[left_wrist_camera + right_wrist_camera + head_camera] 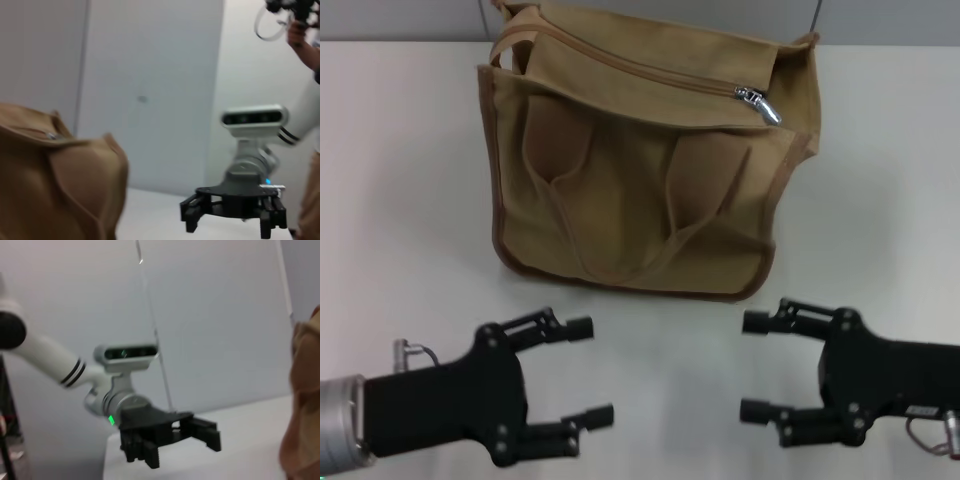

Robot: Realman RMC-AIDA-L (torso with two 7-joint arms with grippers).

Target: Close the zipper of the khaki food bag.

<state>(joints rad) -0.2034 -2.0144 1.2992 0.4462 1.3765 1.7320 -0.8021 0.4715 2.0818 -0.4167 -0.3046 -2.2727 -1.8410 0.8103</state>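
A: Position of the boxy khaki canvas food bag (640, 190)?

B: It rests on the pale white bench (400, 200), toward the far side and about centred between the two arms. Darker brown piping edges it; one looped fabric handle hangs down over its front face.

A: Tan-taped zipper (650, 70)?

B: It runs along the top of the bag from the robot's left toward its right. The small silver metal slider with its pull tab (760, 105) sits near the right end of the line. Beyond the slider, at the right corner, the bag's mouth shows a short gap.

A: Left black end effector (592, 372)?

B: Low at the near edge of the bench, on the left, well apart from the bag. Fingers spread apart, gripping nothing. The right wrist view shows it (192, 435) the same way, over the bench.

A: Right black end effector (753, 367)?

B: Mirrored on the right, also near the front edge, fingers spread and empty, pointing toward the left one. The left wrist view shows it (227, 222) beside the bag (55, 180), not touching.

A: Contact with zipper or bag?

B: None by either arm.
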